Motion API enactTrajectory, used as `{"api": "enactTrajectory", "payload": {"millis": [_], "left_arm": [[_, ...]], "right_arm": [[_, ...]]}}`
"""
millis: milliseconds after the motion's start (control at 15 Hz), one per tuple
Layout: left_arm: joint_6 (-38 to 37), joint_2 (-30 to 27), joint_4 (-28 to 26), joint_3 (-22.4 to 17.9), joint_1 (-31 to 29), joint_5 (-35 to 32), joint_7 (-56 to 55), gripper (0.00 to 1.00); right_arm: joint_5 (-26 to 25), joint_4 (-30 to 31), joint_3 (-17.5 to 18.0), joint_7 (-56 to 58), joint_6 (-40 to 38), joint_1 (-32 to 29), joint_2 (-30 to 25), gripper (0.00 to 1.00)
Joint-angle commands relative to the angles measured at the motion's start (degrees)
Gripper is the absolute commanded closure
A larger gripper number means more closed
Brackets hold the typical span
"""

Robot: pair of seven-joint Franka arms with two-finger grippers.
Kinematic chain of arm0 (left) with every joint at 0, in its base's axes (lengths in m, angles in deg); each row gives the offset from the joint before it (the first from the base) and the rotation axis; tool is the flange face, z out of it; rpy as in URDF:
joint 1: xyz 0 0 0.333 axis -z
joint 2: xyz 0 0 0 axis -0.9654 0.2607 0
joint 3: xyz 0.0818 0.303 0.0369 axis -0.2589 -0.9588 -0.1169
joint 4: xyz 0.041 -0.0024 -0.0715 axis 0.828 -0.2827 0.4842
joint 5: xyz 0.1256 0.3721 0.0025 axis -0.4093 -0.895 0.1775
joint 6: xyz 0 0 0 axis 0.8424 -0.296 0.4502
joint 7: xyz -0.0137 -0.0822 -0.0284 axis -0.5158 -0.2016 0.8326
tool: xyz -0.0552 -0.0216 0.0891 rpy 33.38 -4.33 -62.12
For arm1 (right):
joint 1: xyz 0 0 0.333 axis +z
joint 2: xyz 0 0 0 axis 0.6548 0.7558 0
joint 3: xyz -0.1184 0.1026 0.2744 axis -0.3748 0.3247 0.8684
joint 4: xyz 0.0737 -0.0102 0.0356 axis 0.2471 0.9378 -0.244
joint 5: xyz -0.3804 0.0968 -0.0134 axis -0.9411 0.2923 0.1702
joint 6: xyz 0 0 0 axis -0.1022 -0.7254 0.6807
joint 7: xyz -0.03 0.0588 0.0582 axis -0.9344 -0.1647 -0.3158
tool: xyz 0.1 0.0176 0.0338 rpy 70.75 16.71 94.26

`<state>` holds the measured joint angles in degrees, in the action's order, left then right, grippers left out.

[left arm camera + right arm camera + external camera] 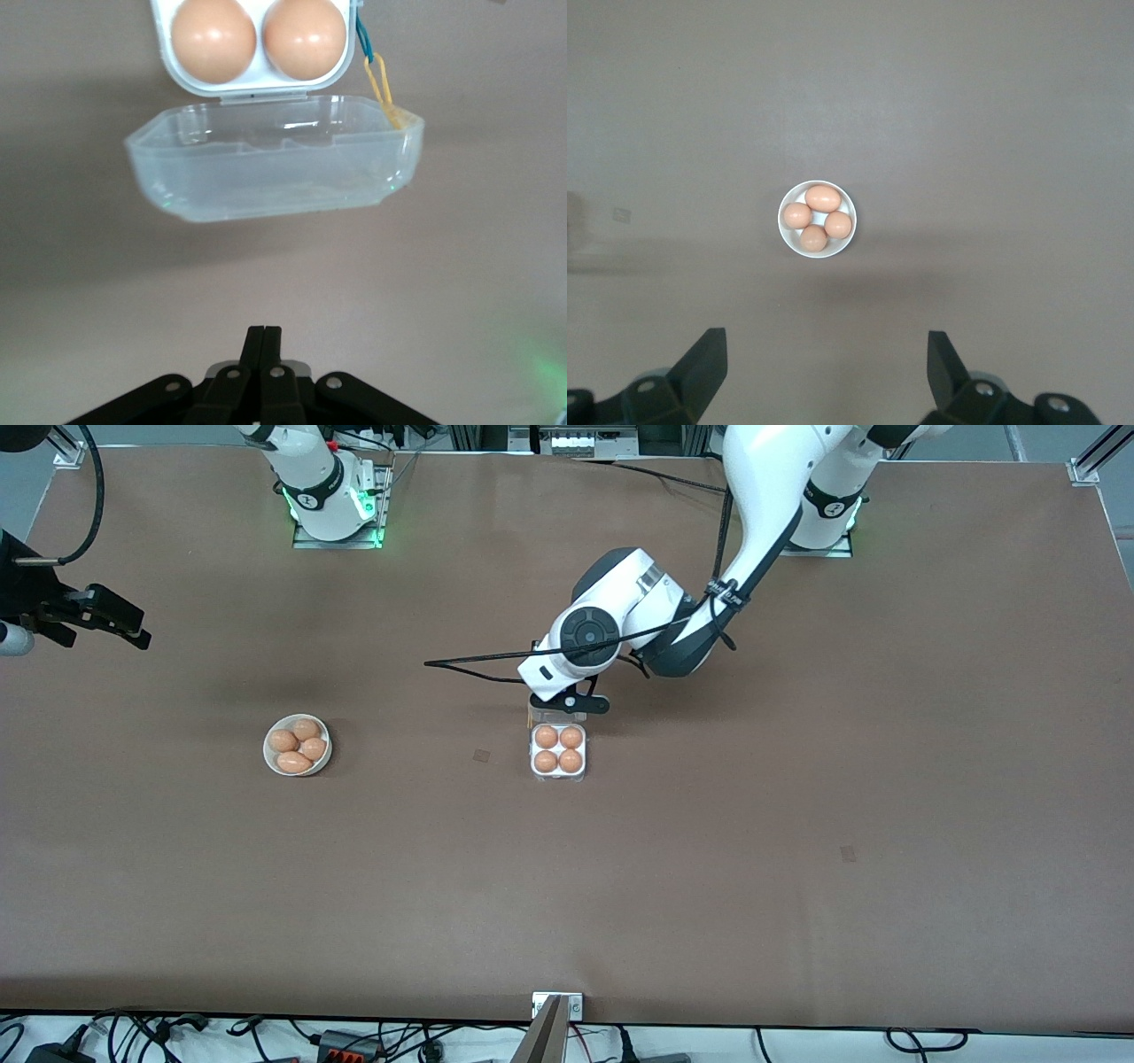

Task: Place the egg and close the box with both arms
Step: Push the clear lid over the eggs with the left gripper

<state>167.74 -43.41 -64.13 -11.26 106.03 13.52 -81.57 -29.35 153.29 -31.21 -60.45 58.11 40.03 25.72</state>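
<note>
The clear box (533, 766) lies open mid-table with a brown egg (547, 736) in each cell. Its lid (542, 716) is folded back flat on the table, on the side farther from the front camera. My left gripper (571, 705) is shut and empty, above the table just beyond the lid. In the left wrist view the gripper (264, 332) points at the lid (275, 164), a little apart from it, and two eggs (213, 40) show in the box's base (252, 88). My right gripper (120, 624) is open and empty, held high over the right arm's end of the table; it also shows in its wrist view (827, 341).
A round white bowl (267, 751) with several brown eggs stands toward the right arm's end, level with the box; the right wrist view shows it far below (847, 241). A yellow and blue clip (383, 84) hangs at one lid corner. A black cable (478, 666) juts from the left wrist.
</note>
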Motion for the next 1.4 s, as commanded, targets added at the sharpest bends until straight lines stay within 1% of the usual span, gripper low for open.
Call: {"api": "enactTrajectory", "payload": {"millis": [0,133,333,467,600,667,867,933,1067,1333], "left_arm": [[2.38,1.78,1.16,-0.52,1.37,-1.34,-0.73,1.0],[4.21,3.27,1.34,-0.78,2.07,-2.03,-0.81,1.0],[5.8,3.8,1.34,-1.22,2.43,-2.04,-0.73,1.0],[7.82,5.21,2.82,-2.1,2.52,-2.04,-0.81,1.0],[8.09,7.75,7.72,-2.8,2.43,-2.04,-0.55,1.0],[8.09,8.72,10.19,-3.76,2.43,-2.04,-0.55,1.0],[9.49,9.43,13.8,-6.05,2.17,-1.95,-0.03,1.0],[11.15,9.43,14.16,-6.93,2.34,-2.04,0.06,1.0],[13.71,9.61,14.08,-7.11,2.08,-2.04,0.15,1.0],[13.72,9.35,13.9,-7.11,1.64,-2.04,0.5,0.99]], "right_arm": [[-0.1,0.27,0.42,-0.39,0.74,-0.44,-1.09,0.0],[-0.1,0.27,0.33,-0.3,0.47,-0.44,-1.09,0.0],[-0.36,0.18,0.33,-0.21,0.38,-0.53,-1.18,0.0],[-0.36,0.27,0.42,-0.21,0.21,-0.44,-1.0,0.0],[-0.36,0.27,0.42,-0.21,0.12,-0.44,-1.0,0.0],[-0.36,0.27,0.42,-0.21,0.21,-0.44,-1.0,0.0],[-0.63,0.27,0.42,-0.12,0.12,-0.44,-1.0,0.0],[-0.63,0.27,0.42,-0.12,0.12,-0.44,-1.0,0.0],[-0.63,0.27,0.42,-0.21,0.12,-0.44,-1.0,0.0],[-0.54,0.27,0.42,-0.21,0.21,-0.44,-0.65,0.0]]}}
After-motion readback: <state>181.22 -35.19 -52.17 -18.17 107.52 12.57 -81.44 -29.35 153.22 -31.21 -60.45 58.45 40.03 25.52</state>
